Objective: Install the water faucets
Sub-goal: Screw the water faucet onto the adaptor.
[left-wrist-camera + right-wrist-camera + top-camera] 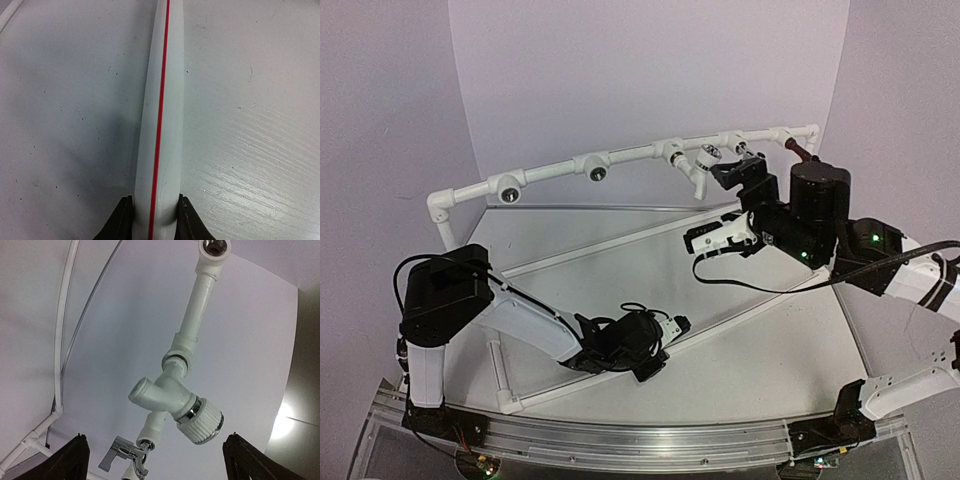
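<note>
The left gripper [155,222] shows only as two dark fingers [120,222] at the bottom, set either side of a white pipe [171,125] — each lies against the pipe's flank with no gap visible. A thin red stripe [162,100] runs the pipe's whole length. The pipe lies on the pale, scuffed desk [250,125] and stretches straight away from the fingers. A white strip [9,12] crosses the far left of the view — which desk edge it follows cannot be told.
</note>
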